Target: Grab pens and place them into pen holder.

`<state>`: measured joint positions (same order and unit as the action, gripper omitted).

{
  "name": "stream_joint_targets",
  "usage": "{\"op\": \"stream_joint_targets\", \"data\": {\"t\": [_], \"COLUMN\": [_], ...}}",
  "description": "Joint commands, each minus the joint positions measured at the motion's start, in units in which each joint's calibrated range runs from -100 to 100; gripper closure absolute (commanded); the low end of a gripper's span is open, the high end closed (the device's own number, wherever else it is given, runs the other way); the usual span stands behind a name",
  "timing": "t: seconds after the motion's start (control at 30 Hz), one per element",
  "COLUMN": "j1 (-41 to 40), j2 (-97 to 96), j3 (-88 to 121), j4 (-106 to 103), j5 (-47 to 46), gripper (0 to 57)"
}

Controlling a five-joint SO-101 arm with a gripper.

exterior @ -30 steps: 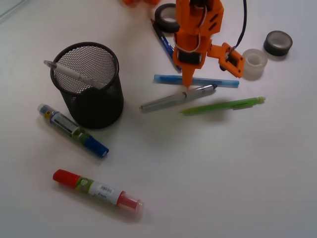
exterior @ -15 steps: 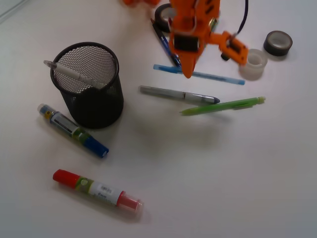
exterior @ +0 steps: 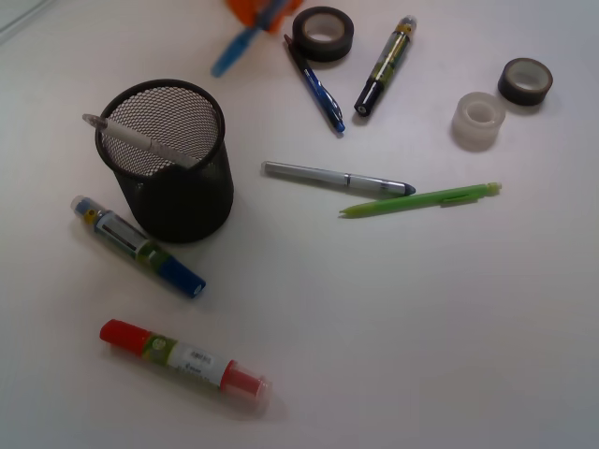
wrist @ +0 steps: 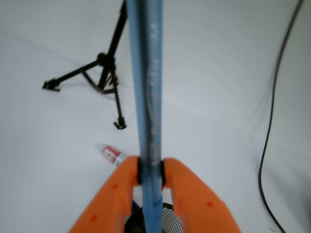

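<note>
gripper: orange jaws pinched on the light blue pen; gripped low on the barrel so most of the shaft sticks out ahead; in the front view only an orange blur shows at the far edge of the worktop, pen angled off it toward the pen holder
pen holder: black mesh cup, upright near the left edge; its rim shows under the jaws in the wrist view, so I judge the arm is lining up a drop; pen not over the opening yet
in cup: one clear pen, leaning across the mouth, tip over the left rim
pens on worktop: three; silver-grey pen mid-worktop; lime green pen just beside it, tips close, can't tell if touching; dark blue pen near the far edge beside the black tape roll
pen count: five; one held, one in, three lying
markers: three fat ones, not targets; black-ended far edge; blue-ended against the cup base; red-ended near the front-left corner
tape rolls: three; two dark (second far-right), one clear
</note>
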<state>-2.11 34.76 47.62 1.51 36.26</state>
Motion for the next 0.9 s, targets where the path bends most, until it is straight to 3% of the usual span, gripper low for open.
{"op": "stream_joint_targets", "data": {"t": [0.0,0.2,0.5,0.7,0.87], "j1": [3.79,8.65,9.70,9.25,9.17], "j2": [4.05,-1.48,-18.56,-25.79,-26.81], "j3": [16.15,25.84,25.48,21.77,21.31], "j4": [-28.98,-47.79,-61.70,-62.67,-62.23], "j5": [4.15,7.13,8.55,8.25,8.11], "gripper": [57.1,57.1,56.6,45.2,40.1]}}
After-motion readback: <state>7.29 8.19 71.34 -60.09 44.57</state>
